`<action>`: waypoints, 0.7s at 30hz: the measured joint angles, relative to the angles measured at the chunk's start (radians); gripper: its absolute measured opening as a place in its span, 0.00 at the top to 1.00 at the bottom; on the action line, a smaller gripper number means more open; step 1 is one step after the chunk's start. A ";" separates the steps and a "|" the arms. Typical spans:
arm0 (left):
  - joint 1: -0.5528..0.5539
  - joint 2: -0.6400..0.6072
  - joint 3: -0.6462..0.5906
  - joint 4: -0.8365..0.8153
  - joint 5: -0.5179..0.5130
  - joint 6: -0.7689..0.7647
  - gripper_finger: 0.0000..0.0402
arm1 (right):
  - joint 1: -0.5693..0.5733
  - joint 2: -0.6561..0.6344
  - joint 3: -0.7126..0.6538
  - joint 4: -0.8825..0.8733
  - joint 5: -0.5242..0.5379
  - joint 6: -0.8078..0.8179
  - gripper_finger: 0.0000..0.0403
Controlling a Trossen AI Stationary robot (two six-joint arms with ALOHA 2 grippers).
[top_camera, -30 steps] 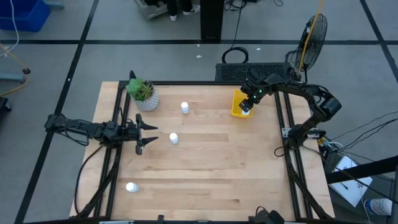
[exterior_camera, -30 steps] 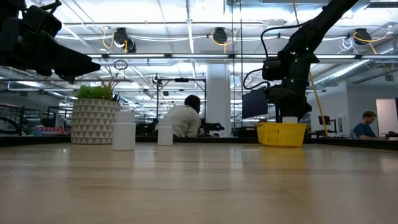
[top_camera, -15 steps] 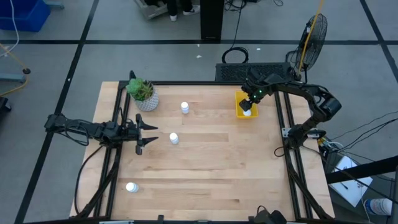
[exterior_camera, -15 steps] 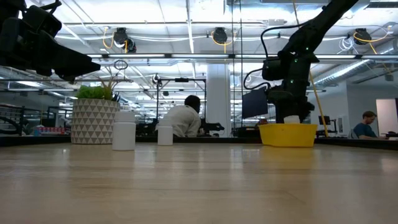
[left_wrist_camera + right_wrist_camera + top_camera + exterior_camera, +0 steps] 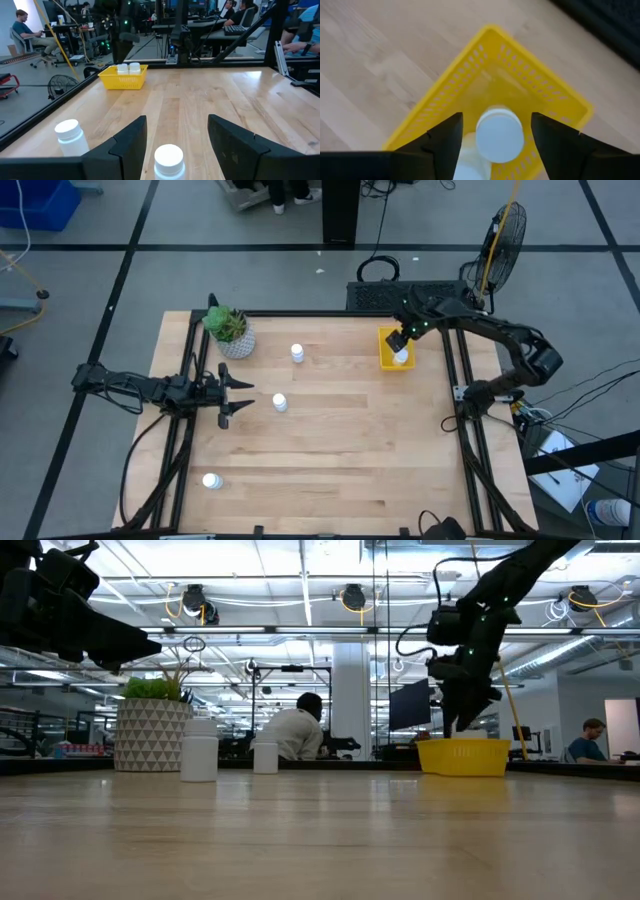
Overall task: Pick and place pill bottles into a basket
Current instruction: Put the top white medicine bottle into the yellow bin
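Two small white capped pill bottles (image 5: 128,68) stand in the shallow yellow plastic basket (image 5: 384,350) under the right tool (image 5: 495,131), open and empty, while three wait on the wooden table (image 5: 330,460) near the idle, part-open left tool (image 5: 232,394).

White pill bottles (image 5: 279,402) with white caps are shown on pale wood-grain table (image 5: 330,450). At two o'clock, the perforated basket (image 5: 547,100) is bright yellow. At ten o'clock, a triangle-patterned white pot (image 5: 150,735) is topped by green foliage.
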 joint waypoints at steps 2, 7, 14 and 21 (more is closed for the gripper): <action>0.000 0.000 0.000 0.000 0.000 0.000 0.47 | 0.000 -0.024 0.000 0.000 0.000 0.005 0.45; 0.000 0.000 0.000 0.000 0.000 0.000 0.47 | 0.000 -0.092 0.000 0.001 -0.007 0.019 0.47; 0.000 0.000 0.000 0.000 0.000 0.000 0.47 | 0.081 -0.206 0.001 0.092 -0.142 0.067 0.47; 0.000 0.000 0.000 0.000 0.000 0.000 0.47 | 0.251 -0.305 0.002 0.289 -0.169 0.028 0.47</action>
